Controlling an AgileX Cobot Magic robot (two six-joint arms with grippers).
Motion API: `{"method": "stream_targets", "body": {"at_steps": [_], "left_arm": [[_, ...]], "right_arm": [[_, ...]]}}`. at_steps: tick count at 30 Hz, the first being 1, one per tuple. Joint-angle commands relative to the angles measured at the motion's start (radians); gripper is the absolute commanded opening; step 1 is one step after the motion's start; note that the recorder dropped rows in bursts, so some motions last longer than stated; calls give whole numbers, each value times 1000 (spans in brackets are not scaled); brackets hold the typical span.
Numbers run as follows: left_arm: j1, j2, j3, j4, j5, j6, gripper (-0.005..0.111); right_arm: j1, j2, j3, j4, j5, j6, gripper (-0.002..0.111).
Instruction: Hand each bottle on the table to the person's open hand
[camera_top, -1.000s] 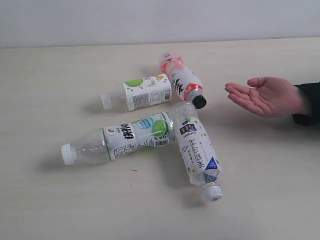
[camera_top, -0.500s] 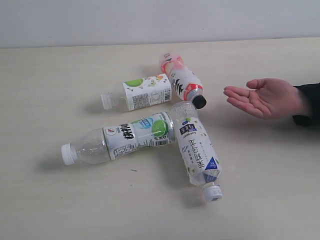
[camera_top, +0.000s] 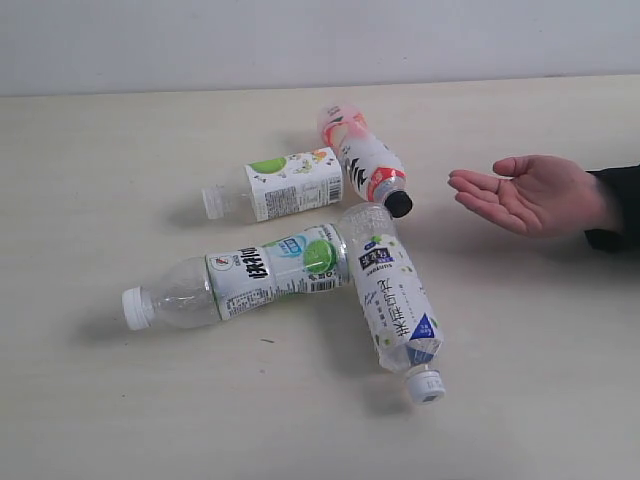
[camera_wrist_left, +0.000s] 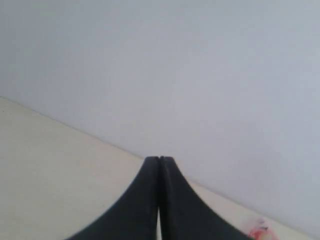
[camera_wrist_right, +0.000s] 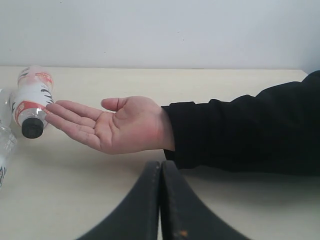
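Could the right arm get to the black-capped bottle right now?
Probably, but not straight ahead: the person's open hand is partly between the right gripper and the black-capped bottle. Nothing covers the bottle from above; the shut jaws must open first.

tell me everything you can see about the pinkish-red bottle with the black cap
The small clear plastic bottle with a pinkish-red tint lies on its side on the pale wood-grain table, nearest the wall. Its white label carries black marks and red bands. The black cap is on and points toward the open palm-up hand, apart from it. Whether it touches the green-labelled bottle beside it is unclear.
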Motion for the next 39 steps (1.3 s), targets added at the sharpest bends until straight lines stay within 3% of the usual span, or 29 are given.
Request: {"method": "stream_targets", "body": {"at_steps": [1, 6, 9, 14, 18, 22, 26, 28, 33, 39], "left_arm": [[5, -5, 0, -80, -135, -166, 0], [5, 4, -4, 57, -526, -335, 0], [5, 103, -125, 57, -531, -271, 0], [5, 430, -423, 143, -171, -142, 0], [5, 802, -736, 252, 290, -140, 0], [2, 1148, -1037, 214, 817, 25, 0], [-14, 1405, -1245, 127, 1159, 261, 0], [-50, 1487, -1303, 138, 1230, 344, 0], [-197, 1572, -1337, 133, 1230, 538, 0], [-449, 1618, -1337, 184, 1207, 720, 0]], "right_arm": [[-5, -6, 4, -4, -13, -1, 0], [-5, -6, 4, -4, -13, -1, 0], [-5, -6, 4, -4, -13, -1, 0], [-5, -6, 4, -4, -13, -1, 0], [-5, -6, 4, -4, -13, -1, 0], [-5, -6, 4, -4, -13, -1, 0], [-5, -6, 4, -4, -13, -1, 0], [-5, -6, 4, -4, -13, -1, 0], [-5, -6, 4, -4, -13, -1, 0], [-5, -6, 4, -4, -13, -1, 0]]}}
